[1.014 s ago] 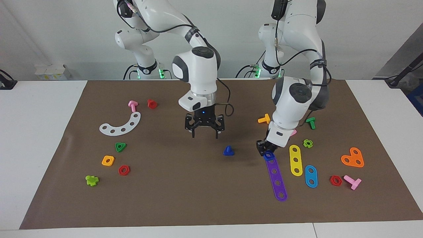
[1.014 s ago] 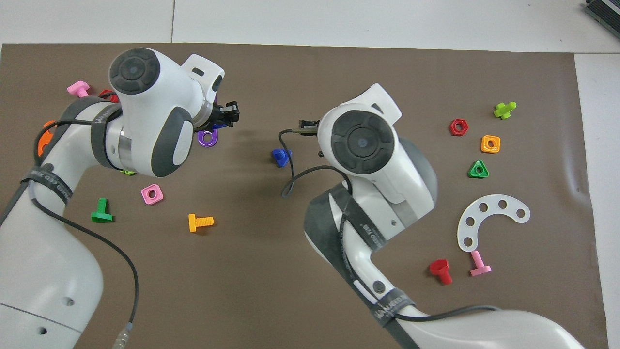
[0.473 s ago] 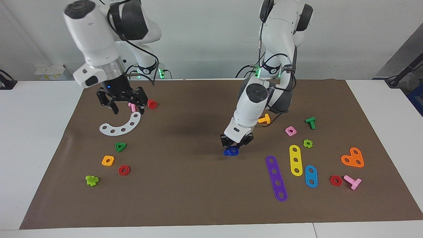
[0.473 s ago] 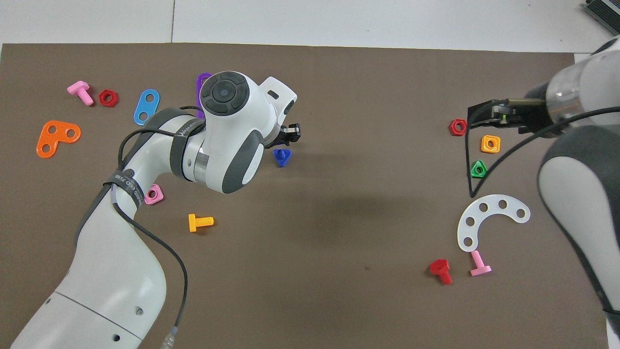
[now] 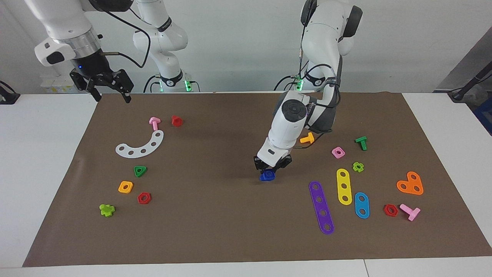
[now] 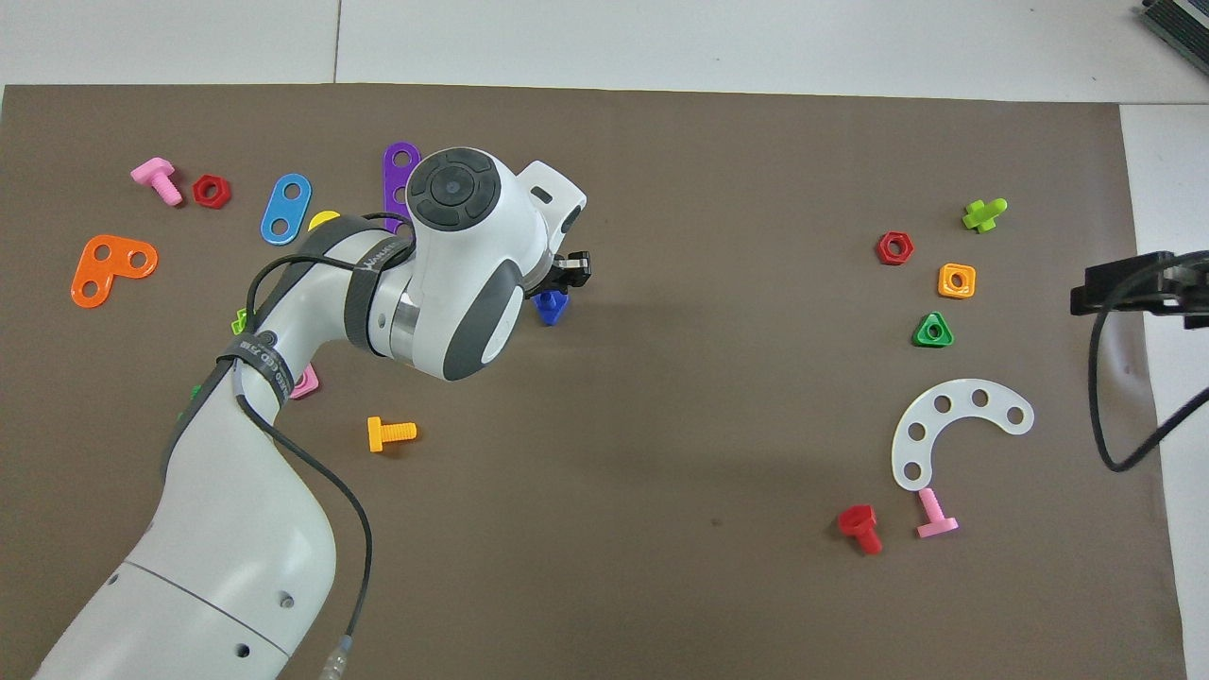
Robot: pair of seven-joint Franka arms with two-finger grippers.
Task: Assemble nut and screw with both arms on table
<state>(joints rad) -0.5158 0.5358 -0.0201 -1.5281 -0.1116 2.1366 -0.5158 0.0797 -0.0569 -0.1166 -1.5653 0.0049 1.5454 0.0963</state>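
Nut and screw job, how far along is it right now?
Nearly done, it seems: the left gripper is down on the blue nut, which covers the screw at mid-mat. Whether it is fully seated is unclear. The right gripper waits open, raised over the mat's edge. Left: let go and pull back.

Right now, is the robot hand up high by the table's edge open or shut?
Open. The right gripper hangs in the air over the mat's corner, its two black fingers spread apart with nothing between them.

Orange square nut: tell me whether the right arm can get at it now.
Probably yes: the right gripper hangs open above the mat's edge, and nothing covers the orange square nut; the green triangle only sits close.
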